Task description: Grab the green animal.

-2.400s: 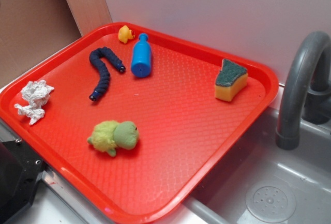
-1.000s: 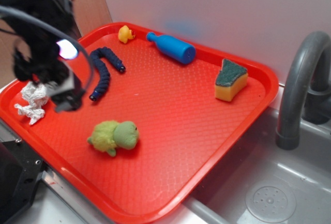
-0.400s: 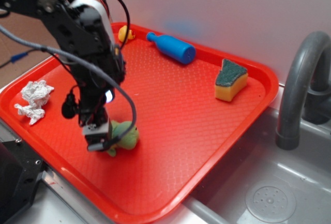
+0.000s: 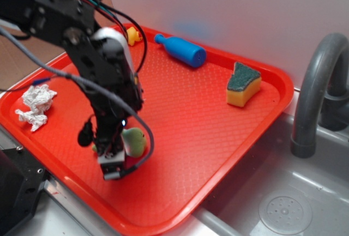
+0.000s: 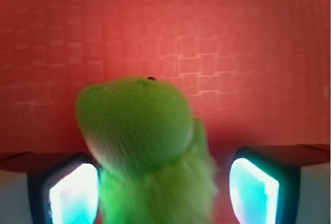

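The green animal (image 4: 134, 140) lies on the red tray (image 4: 218, 138) near its front left, fuzzy body under my arm, darker head showing. My gripper (image 4: 117, 157) is lowered over it, open. In the wrist view the green animal (image 5: 139, 125) fills the space between the fingers (image 5: 72, 195). The left finger is next to its fuzzy body and the right finger stands a little apart. My gripper (image 5: 163, 192) straddles the body, with the head pointing away over the tray (image 5: 232, 38).
On the tray are a blue bottle (image 4: 182, 50) lying at the back, a yellow duck (image 4: 132, 35), a yellow-green sponge (image 4: 243, 84) at the right and crumpled paper (image 4: 35, 105) at the left. A grey faucet (image 4: 316, 94) and sink (image 4: 283, 203) are at the right.
My arm has come in from the left and dropped over the green animal, which now sits between the fingers. The blue bottle has turned and shifted to the right at the back.
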Motion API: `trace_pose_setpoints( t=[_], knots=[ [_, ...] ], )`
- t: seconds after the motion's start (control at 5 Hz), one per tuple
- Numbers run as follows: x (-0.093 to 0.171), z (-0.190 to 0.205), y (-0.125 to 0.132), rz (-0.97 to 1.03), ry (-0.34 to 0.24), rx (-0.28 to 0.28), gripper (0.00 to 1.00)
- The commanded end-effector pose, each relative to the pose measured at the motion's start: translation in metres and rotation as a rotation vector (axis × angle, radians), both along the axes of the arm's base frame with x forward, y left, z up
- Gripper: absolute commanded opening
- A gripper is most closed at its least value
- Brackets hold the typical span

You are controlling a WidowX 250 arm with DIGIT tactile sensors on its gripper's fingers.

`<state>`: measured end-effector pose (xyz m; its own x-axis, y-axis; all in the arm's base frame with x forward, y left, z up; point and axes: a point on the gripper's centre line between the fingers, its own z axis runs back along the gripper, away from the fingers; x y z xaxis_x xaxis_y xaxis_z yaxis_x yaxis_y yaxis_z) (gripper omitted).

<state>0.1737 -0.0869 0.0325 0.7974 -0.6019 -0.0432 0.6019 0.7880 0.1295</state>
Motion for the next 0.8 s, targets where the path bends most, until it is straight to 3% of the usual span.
trace_pose_setpoints(
  t=[0.0, 0.2, 0.4, 0.6],
  knots=[
    [-0.001, 0.018, 0.006, 0.09, -0.071, 0.001, 0.0],
    [0.014, 0.06, 0.024, 0.339, -0.114, 0.094, 0.0],
    [0.028, 0.103, 0.04, 0.59, -0.134, 0.115, 0.0],
    [0.027, 0.138, 0.055, 0.843, -0.151, 0.08, 0.0]
  ],
)
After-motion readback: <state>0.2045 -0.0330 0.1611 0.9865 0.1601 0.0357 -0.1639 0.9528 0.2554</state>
